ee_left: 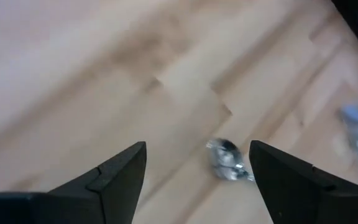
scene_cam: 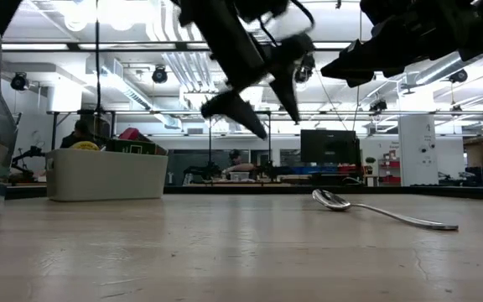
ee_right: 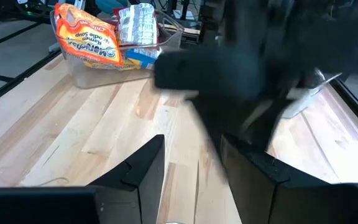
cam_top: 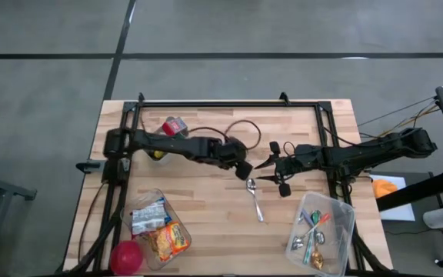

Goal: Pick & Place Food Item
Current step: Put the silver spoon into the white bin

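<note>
High view: wooden table [cam_top: 206, 196], grey floor [cam_top: 44, 85].

a pale butcher-block wooden table [cam_top: 206, 208] stands on a smooth grey concrete floor [cam_top: 44, 85] crossed by dark seam lines. beyond it the room is a wide workshop with rows of bright ceiling strip lights [scene_cam: 132, 101], a white square pillar [scene_cam: 415, 149] and what may be a dark monitor screen [scene_cam: 329, 146] on far benches.
</note>
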`<action>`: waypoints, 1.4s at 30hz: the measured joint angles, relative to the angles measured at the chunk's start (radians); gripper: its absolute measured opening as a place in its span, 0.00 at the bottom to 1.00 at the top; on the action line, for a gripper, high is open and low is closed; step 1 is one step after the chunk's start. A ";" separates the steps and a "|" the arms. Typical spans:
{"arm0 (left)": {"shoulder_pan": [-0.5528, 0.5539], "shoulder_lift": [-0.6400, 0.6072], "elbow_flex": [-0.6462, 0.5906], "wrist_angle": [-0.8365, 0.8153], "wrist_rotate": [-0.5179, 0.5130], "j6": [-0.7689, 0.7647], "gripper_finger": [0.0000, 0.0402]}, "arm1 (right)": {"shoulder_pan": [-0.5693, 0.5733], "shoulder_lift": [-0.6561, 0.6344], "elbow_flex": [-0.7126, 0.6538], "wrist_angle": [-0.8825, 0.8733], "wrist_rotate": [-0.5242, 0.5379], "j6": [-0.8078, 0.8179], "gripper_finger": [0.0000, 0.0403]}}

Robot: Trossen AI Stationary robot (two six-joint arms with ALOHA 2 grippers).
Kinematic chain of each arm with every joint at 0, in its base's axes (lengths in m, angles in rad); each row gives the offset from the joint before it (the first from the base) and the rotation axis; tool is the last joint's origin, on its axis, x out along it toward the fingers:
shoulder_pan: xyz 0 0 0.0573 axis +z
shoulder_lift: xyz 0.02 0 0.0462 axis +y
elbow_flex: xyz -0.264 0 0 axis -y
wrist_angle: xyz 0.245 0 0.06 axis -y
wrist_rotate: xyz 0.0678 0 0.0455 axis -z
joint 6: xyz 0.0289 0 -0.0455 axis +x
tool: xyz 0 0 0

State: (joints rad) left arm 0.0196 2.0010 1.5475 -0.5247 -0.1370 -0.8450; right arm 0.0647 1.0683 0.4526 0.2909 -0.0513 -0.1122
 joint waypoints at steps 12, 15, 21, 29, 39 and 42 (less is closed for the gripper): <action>-0.064 -0.364 0.000 -0.341 -0.442 0.091 0.71 | 0.000 0.000 0.000 -0.003 0.000 0.000 0.39; -0.082 -0.464 -0.015 -0.363 -0.450 0.117 0.71 | 0.000 0.000 0.000 -0.004 0.000 0.000 0.39; -0.107 -0.683 -0.111 -0.364 -0.477 0.139 0.71 | 0.000 0.000 0.000 -0.004 0.000 0.000 0.39; -0.114 -0.975 -0.352 -0.356 -0.509 0.113 0.71 | 0.000 0.000 0.000 -0.003 0.000 0.000 0.39; -0.114 -1.308 -0.718 -0.327 -0.520 -0.054 0.71 | 0.000 0.000 0.000 -0.003 0.000 0.000 0.39; -0.114 -1.378 -0.813 -0.279 -0.472 -0.065 0.71 | 0.000 0.000 0.000 -0.003 0.000 0.000 0.39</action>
State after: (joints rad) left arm -0.0948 0.6227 0.7342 -0.8042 -0.6088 -0.9104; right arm 0.0650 1.0683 0.4522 0.2874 -0.0515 -0.1121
